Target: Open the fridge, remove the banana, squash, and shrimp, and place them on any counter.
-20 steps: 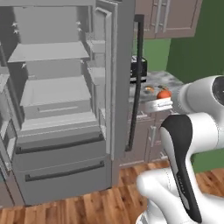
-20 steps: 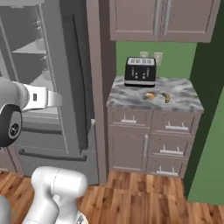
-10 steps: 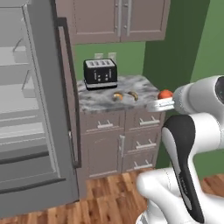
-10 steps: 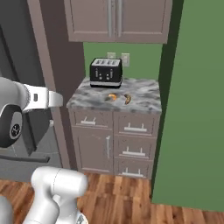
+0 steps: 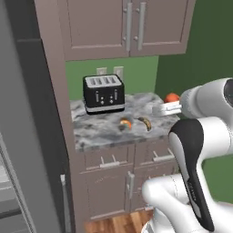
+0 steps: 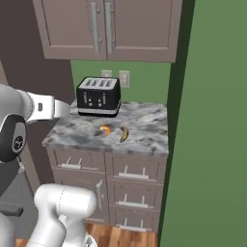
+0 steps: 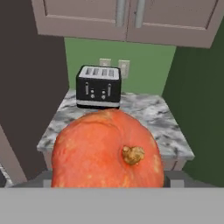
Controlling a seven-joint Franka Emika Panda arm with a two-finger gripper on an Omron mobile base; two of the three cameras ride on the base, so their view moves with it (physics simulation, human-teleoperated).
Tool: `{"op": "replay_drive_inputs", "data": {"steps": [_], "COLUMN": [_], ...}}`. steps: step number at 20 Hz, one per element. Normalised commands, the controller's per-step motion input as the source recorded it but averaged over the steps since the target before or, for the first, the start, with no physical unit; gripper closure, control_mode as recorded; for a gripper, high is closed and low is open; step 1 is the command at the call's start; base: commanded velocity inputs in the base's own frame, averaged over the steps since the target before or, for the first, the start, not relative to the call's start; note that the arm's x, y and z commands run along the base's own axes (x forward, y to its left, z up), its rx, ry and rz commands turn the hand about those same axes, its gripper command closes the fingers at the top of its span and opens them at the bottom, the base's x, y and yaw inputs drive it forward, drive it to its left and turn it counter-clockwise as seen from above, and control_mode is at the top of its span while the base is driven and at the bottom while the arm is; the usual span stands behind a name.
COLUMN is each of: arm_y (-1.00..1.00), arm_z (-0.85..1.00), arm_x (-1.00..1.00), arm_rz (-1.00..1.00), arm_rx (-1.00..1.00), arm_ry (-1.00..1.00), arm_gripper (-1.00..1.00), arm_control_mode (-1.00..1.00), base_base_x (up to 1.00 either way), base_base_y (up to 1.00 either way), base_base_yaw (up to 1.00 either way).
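1. Left base view: the counter (image 5: pixel 107 132), a marbled grey-and-white slab, sits under two mauve-brown upper cabinets (image 5: pixel 125 27) with silver handles and in front of a green wall.
2. A black toaster (image 5: pixel 103 93) stands at the far left of the slab. Near the front edge lie a small orange shrimp (image 5: pixel 125 123) and, just to its right, the brown-tinged banana (image 5: pixel 145 123), close together but apart.
3. The grey fridge (image 5: pixel 20 150) shows as a tall panel along the left edge. The white arm rises from the lower right, and a sliver of the orange squash (image 5: pixel 171 97) peeks out past its wrist, above the right end of the counter.
4. Right base view: the toaster (image 6: pixel 99 96) sits at the far left of the counter (image 6: pixel 144 128), below a pair of wall outlets (image 6: pixel 116 76). The shrimp (image 6: pixel 104 130) and banana (image 6: pixel 124 134) lie side by side near the middle, the banana on the right.
5. Drawer fronts (image 6: pixel 137 172) with silver bar handles fill the base under the slab; a green wall bounds it on the right.
6. Hand view: the squash (image 7: pixel 107 151), round and orange with a tan stem nub, sits right against the camera, in front of the toaster (image 7: pixel 99 86) and counter (image 7: pixel 168 131).
7. The gripper's jaws stand wide and clasp the squash, which hangs off the slab; the fingertips themselves show on either side of it.
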Motion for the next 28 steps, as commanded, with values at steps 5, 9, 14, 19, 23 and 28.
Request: {"op": "replay_drive_inputs", "data": {"steps": [5, 9, 14, 19, 23, 28], "arm_y": [0.00, 0.00, 0.00, 0.00, 0.00, 0.13], "arm_z": [0.00, 0.00, 0.00, -0.30, -0.39, -0.46], "arm_x": [0.00, 0.00, 0.00, 0.13, 0.60, 0.71], "arm_rz": [0.00, 0.00, 0.00, 0.11, 0.21, 0.09], "arm_rx": [0.00, 0.00, 0.00, 0.02, 0.08, 0.00], "arm_ry": [0.00, 0.00, 0.00, 0.18, 0.40, 0.39], "arm_gripper": [1.00, 1.00, 1.00, 1.00, 1.00, 1.00], "arm_control_mode": [1.00, 1.00, 1.00, -1.00, -1.00, -1.00], "base_base_x": [0.96, 0.82, 0.73, 0.12, 0.00, 0.00], "base_base_y": [-0.07, -0.02, -0.01, 0.00, 0.00, 0.00], "base_base_yaw": [0.03, 0.05, 0.05, 0.04, 0.00, 0.00]}}
